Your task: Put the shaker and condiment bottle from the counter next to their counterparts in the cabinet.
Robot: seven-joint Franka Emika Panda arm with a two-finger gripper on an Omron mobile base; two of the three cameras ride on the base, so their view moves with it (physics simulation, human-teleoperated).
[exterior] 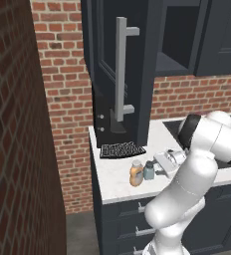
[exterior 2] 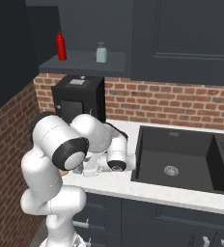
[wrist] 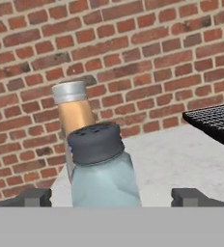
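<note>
Glossy white arm [exterior: 187,194], dark joints

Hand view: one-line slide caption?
Open hand straddles the shaker on the counter, condiment bottle just behind.

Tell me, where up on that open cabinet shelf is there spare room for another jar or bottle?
In the right base view the shelf holds a red bottle toward its left and a pale jar toward its right. The bare strip between them looks widest. On the counter, the orange bottle and the shaker crowd the gripper.
</note>
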